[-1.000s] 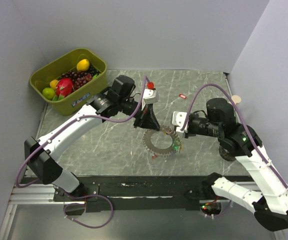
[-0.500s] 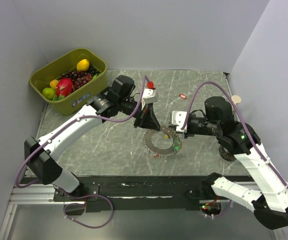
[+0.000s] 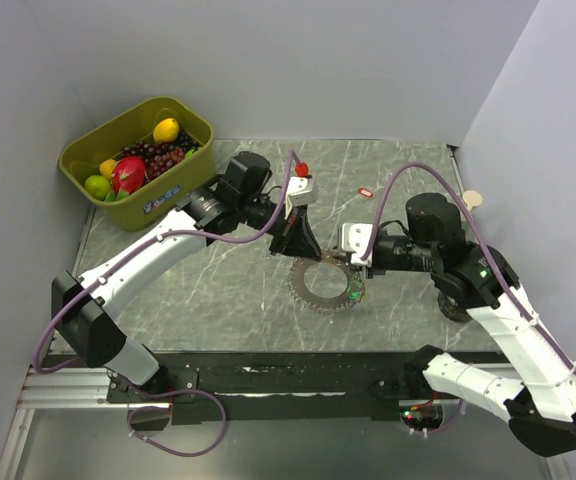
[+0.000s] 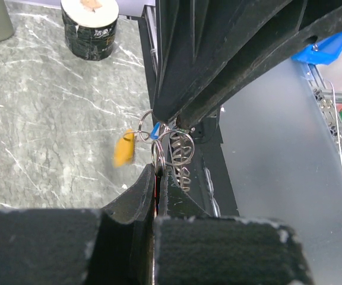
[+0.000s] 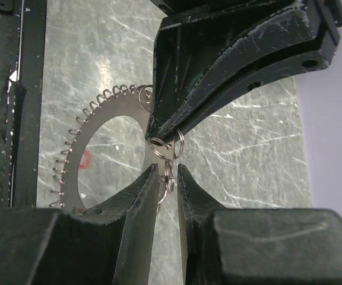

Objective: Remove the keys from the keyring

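Clamping the rim of the keyring [image 5: 111, 111], the left gripper [image 5: 157, 135] points down from the upper right of the right wrist view, jaws shut on it. Just below, the right gripper [image 5: 168, 178] stands narrowly parted around small wire loops [image 5: 164, 145], not pinching them. A blurred yellow key [image 4: 124, 148] dangles left of centre in the left wrist view. The print on the tape roll [image 4: 89, 27] at upper left is unreadable.

The keyring [image 5: 108, 119] is a flat band of dull grey metal, and the split rings [image 5: 166, 145] along its rim are thin, bright wire. The fingers [image 5: 136, 202] of the right gripper [image 5: 167, 172] are black and matt, with a grainy surface that is rough at the edges. The table [image 3: 228, 290] is smooth, with a grey-green marble pattern and a faint sheen, and the bin [image 3: 190, 172] at ten o'clock in the overhead view looks like glossy olive plastic.
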### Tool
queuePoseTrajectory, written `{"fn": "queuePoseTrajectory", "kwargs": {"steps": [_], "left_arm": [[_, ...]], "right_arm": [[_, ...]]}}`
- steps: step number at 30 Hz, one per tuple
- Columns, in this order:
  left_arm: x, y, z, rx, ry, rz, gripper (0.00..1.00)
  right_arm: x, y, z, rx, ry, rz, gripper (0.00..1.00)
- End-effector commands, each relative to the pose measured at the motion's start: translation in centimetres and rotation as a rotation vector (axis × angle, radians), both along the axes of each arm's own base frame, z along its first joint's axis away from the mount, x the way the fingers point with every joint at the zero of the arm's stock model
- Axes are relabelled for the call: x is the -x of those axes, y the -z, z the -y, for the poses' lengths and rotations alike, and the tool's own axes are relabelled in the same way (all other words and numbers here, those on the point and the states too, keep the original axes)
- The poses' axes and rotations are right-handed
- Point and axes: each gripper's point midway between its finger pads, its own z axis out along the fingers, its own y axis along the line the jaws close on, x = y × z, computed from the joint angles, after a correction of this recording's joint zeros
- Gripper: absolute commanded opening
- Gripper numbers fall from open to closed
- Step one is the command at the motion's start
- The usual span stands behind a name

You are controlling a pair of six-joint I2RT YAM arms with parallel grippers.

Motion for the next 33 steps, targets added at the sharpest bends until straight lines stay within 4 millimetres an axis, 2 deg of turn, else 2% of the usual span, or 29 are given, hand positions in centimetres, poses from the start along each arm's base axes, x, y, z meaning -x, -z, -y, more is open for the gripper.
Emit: {"fn": "queuePoseTrajectory", "kwargs": {"steps": [1,6,14,23,27,33], "left_arm": [[-0.1,-1.5,0.3,0.054,0.017,0.027,0.03],[-0.1,-1.6,0.4,0.053,0.025,0.019,0.02],[-0.1,-1.5,0.4,0.053,0.025,0.019,0.02],[0.3,-1.7,0.1,0.055,0.042,0.029,0.02],[0.6,-2.3,-0.3,0.068,0.053,0.044,0.02],[0.8,-2.8,-0.9,0.085,0.057,0.045,0.02]], "right_arm": [[-0.1,-0.5,-0.4,-0.028,-0.007,0.020,0.27],[-1.1,-0.4,-0.5,-0.027,0.033,0.037,0.24],[-1.2,-0.2,-0.4,-0.020,0.039,0.048,0.00],[-0.6,-1.2,-0.2,-0.038,0.022,0.046,0.00],[-0.1,-2.6,0.0,-0.082,0.012,0.040,0.00],[0.2,-3.4,0.2,-0.111,-0.003,0.018,0.00]]}}
